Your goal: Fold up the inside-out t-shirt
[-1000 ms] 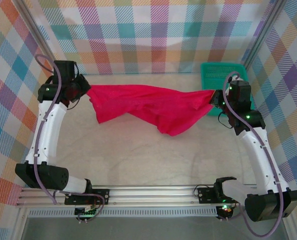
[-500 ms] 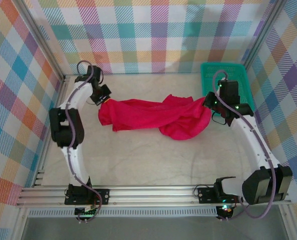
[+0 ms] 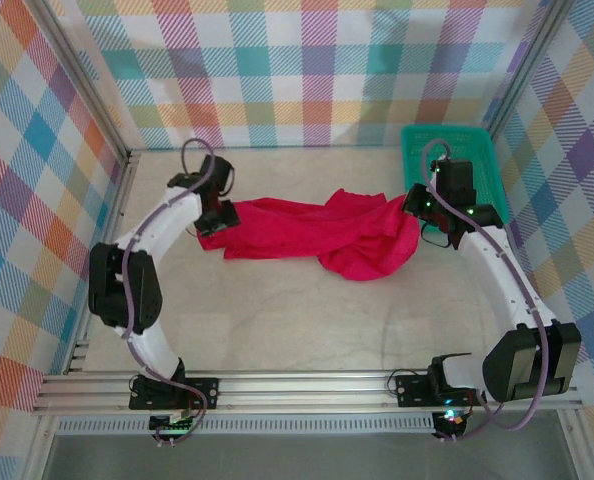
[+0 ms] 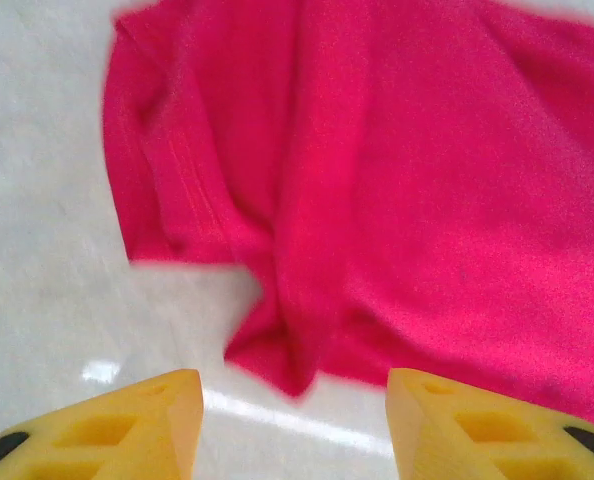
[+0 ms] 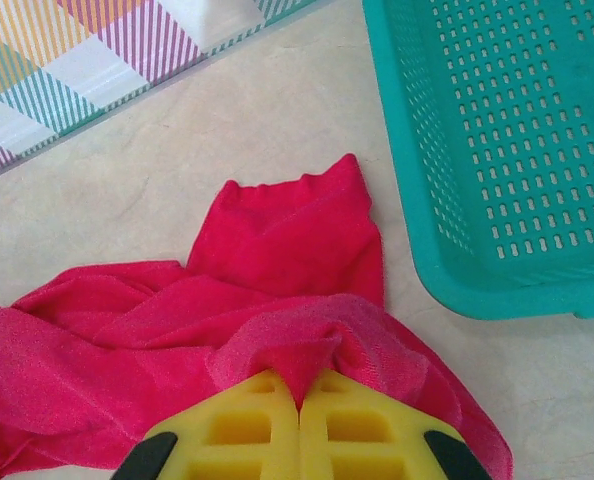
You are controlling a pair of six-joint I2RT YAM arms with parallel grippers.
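The red t-shirt (image 3: 317, 233) lies crumpled across the middle of the table, stretching between the two arms. My left gripper (image 3: 218, 214) hovers at the shirt's left end; in the left wrist view its yellow fingers (image 4: 127, 425) stand wide apart and hold nothing, with a corner of the t-shirt (image 4: 377, 190) lying on the table just beyond them. My right gripper (image 3: 418, 203) sits at the shirt's right end. In the right wrist view its yellow fingers (image 5: 247, 425) are pressed together, pinching a fold of the t-shirt (image 5: 287, 245). No white tag is visible.
A teal plastic basket (image 3: 447, 150) stands at the back right corner, its rim (image 5: 427, 250) close to the right gripper. Plaid walls enclose the table on three sides. Bare tabletop (image 3: 307, 320) lies in front of the shirt.
The shirt, held stretched in the air a second ago, has been lowered onto the table. The left gripper has let go and now stands open at the shirt's left end.
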